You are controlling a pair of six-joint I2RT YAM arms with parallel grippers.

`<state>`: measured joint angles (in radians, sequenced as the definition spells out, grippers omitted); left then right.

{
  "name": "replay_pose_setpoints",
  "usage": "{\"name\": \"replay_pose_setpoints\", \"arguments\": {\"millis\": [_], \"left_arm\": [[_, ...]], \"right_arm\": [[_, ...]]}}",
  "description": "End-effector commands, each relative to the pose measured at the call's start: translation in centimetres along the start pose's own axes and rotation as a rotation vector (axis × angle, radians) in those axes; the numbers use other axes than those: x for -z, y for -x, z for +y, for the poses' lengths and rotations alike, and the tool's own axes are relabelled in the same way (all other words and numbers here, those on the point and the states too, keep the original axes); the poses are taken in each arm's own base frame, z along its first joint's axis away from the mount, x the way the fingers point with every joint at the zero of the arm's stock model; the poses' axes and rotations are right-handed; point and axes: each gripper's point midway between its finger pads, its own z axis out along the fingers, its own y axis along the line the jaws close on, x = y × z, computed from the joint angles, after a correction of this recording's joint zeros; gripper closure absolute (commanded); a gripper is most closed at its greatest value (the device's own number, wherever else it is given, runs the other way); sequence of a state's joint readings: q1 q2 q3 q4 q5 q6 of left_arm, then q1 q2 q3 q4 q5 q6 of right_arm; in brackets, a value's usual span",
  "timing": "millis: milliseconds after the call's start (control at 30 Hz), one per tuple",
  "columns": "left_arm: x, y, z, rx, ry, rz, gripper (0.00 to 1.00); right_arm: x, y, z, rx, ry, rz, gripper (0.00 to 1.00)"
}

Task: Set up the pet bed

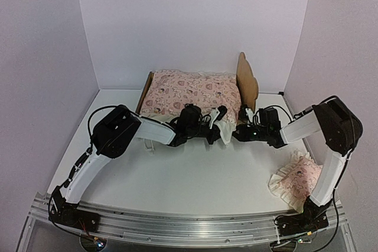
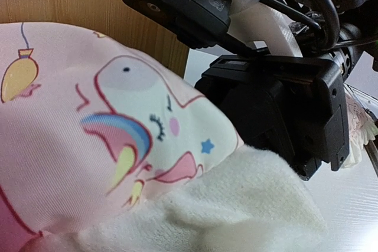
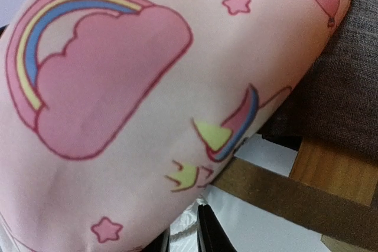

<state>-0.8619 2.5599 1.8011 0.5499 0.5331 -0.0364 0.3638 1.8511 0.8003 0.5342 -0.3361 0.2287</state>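
On pet bed (image 1: 248, 78): pink cover (image 1: 192, 92); bed at desk (image 1: 189, 172)'s far end.
Left gripper (image 1: 220, 114): arm outstretched to bed's front edge, closed.
Right gripper (image 1: 244, 113): arm elbowed in to bed's front edge, opening unclear.

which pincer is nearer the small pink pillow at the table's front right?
Right. The right pincer is at the front edge of the pet bed, beyond and left of the pillow. The left pincer is just beside it, further left, so farther from the pillow.

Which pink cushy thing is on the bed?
The big pink cover, spread over the pet bed. The small ruffled pillow lies alone on the table, off to the right.
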Motion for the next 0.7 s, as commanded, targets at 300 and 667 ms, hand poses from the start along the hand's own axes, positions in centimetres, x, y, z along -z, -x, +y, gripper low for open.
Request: {"name": "replay_pose_setpoints", "arguments": {"millis": [300,667], "left_arm": [[1.5,3.2,4.3,0.110,0.061,-0.065,1.00],[1.6,3.0,4.4,0.106,0.063,-0.054,1.00]], "right_arm": [[0.7,1.4,4.1,0.058,0.183,-0.023,0.67],[2.3,1.6,5.5,0.033,0.231,-0.042,0.67]]}}
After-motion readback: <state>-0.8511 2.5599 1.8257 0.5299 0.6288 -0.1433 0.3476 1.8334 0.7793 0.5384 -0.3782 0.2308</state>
